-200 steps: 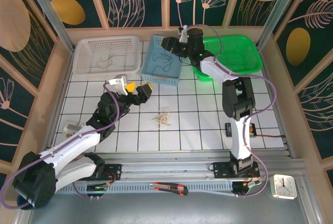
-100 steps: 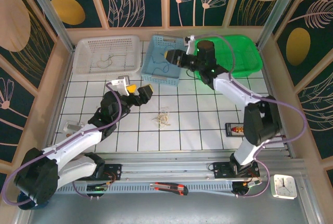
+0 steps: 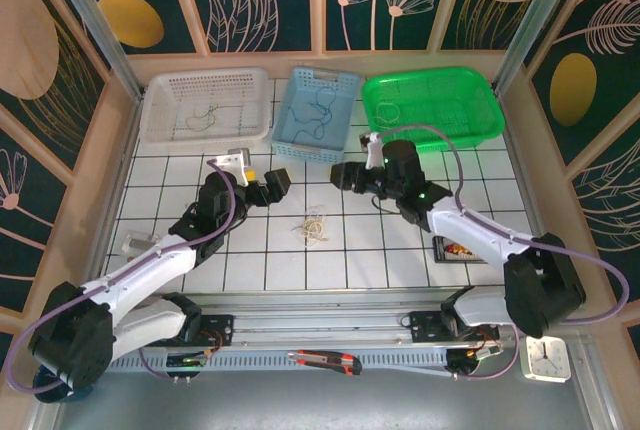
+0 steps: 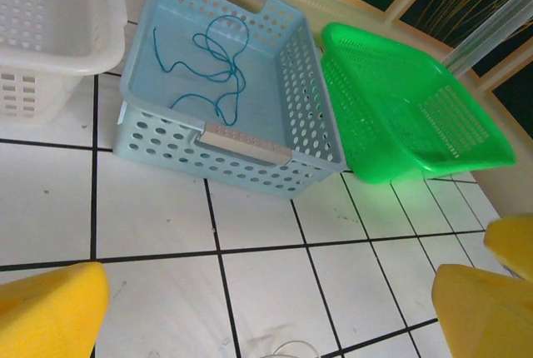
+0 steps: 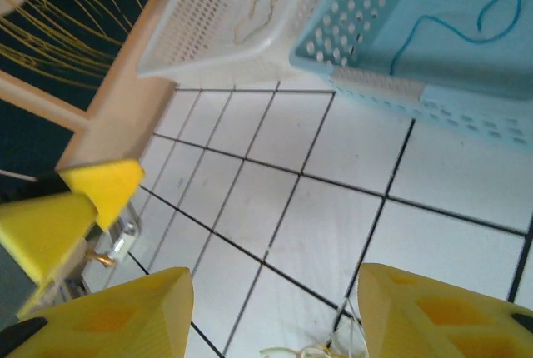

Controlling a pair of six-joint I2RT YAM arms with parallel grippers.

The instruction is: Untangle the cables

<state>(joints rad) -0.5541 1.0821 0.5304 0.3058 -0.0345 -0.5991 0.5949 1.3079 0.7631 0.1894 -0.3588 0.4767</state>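
Both tools gape, holding nothing: left tool (image 3: 268, 184), right tool (image 3: 343, 176). The cables (image 3: 315, 227) sit in a small clump on the table (image 3: 400, 250), approx 5 o'clock from left, 7 from right. You'd best pinch one outer loop w/ the right tool, not the whole clump. Wire's thin, limp, pale-yellowish; tiles look glossy, so it'll prob slide.

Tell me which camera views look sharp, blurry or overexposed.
Top external: evenly lit and sharp, the cable tangle distinct. Left wrist: blue basket crisp, yellow fingers of the left claw blurred. Right wrist: fingers of the right claw soft, white basket somewhat washed out.
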